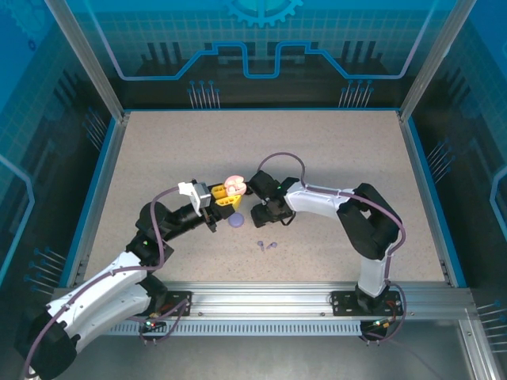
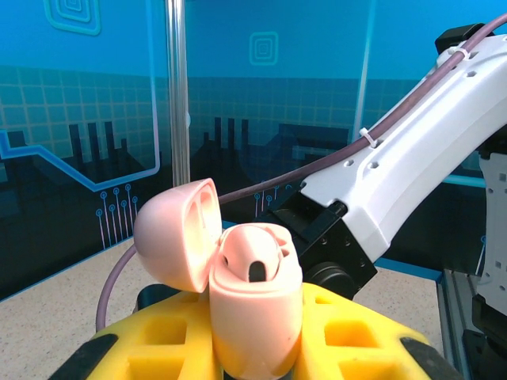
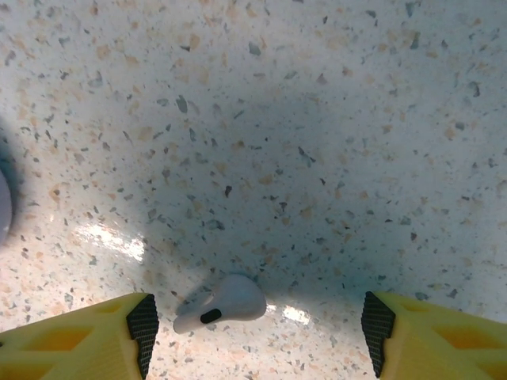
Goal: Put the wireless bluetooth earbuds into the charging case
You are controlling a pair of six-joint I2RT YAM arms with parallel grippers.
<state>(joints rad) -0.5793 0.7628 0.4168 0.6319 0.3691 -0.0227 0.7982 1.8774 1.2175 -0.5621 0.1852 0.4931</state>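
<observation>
My left gripper [image 1: 224, 198] is shut on an open pale pink charging case [image 2: 257, 313], which stands upright between the yellow fingers [image 2: 162, 340]. Its lid [image 2: 174, 233] is tipped back to the left. One pink earbud [image 2: 257, 257] sits in the case's left socket. The same case [image 1: 234, 187] shows pink from above. My right gripper [image 3: 260, 332] is open and hangs low over the table. A pale earbud [image 3: 222, 303] lies flat between its fingertips, nearer the left one and touching neither. From above, the right gripper [image 1: 266, 212] is just right of the case.
A round purple case [image 1: 235, 221] lies on the table between the two grippers, and its edge [image 3: 3, 207] shows in the right wrist view. Two purple earbuds [image 1: 266, 245] lie loose in front of the right gripper. The right arm [image 2: 412, 150] passes close behind the pink case.
</observation>
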